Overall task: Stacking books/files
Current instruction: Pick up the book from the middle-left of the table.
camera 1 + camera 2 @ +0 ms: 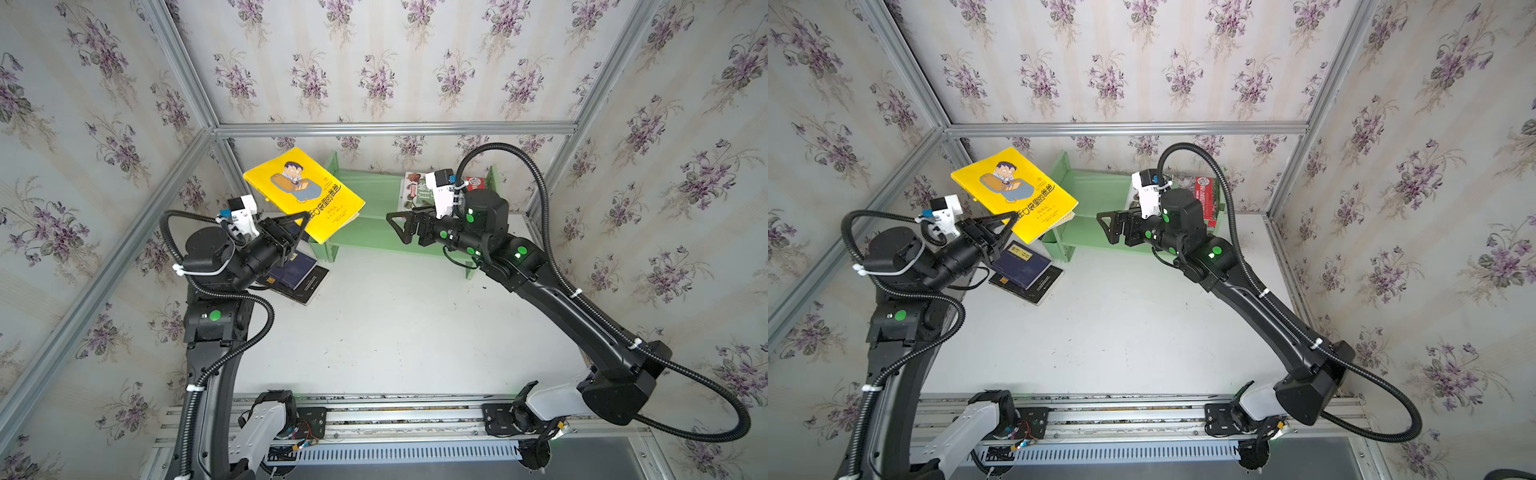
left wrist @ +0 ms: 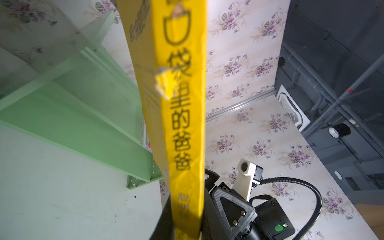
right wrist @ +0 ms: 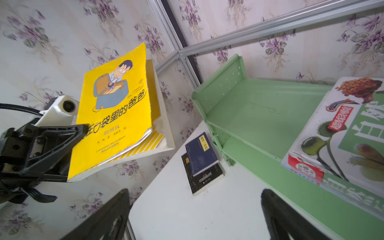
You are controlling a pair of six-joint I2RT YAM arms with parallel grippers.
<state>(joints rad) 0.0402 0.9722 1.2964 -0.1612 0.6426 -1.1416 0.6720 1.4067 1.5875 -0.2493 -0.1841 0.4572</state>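
Left fingers (image 1: 297, 224) clamp the yellow book (image 1: 303, 191) by a corner, aloft at upper left of centre beside the green shelf (image 1: 374, 195). Right gripper (image 1: 405, 228) gapes empty. Nature book (image 3: 342, 128) lies on the shelf; navy book (image 1: 1021, 264) sits atop black book (image 1: 1042, 286) on the table (image 1: 395, 324). Judged roughly midway.

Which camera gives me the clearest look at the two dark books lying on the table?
The right wrist view: the navy book lies on the black book, both unobstructed beside the green shelf. In both top views the left hand and its arm cover part of the pair. The left wrist view shows neither; the yellow book runs down its middle.
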